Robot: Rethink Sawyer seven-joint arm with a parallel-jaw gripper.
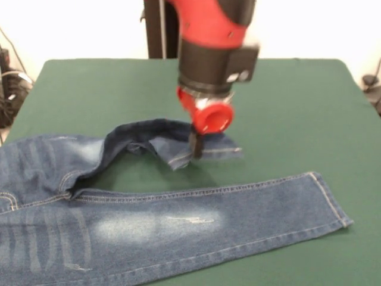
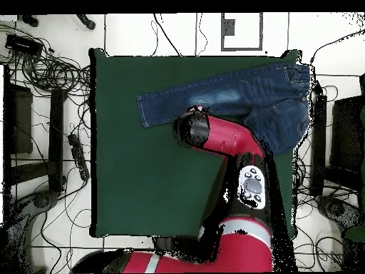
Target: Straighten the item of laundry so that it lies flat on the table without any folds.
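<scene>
Front view. Item: table [image 1: 297, 95], dark green top, fills most of the frame. Item: jeans [image 1: 178, 229], blue denim, tan stitching, occupying the 4 to 9 o'clock portion of the table. One leg lies flat and straight along the near edge, hem toward 4 o'clock, with a faded whitish patch at mid-thigh. The other leg is folded back on itself: it arches up from the crotch seam at 9 o'clock and ends in a crumpled hem near the centre of the picture. Bare green shows between the two legs. Item: gripper [image 1: 195, 146], below a red disc on the black and red arm, coming down from 12 o'clock. Its dark fingers stand close together, pinched on the folded leg's hem edge, with cloth on either side of them.

Overhead view. Table [image 2: 142, 178]: the jeans [image 2: 235, 93] lie at the 12 to 2 o'clock part of the top, waistband toward the 2 o'clock corner, the straight leg running toward 10 o'clock. The second leg bends down toward 4 o'clock and passes under the arm. The gripper itself is hidden beneath the arm's wrist at the picture's centre. Cables and dark equipment lie on the floor around the table.
</scene>
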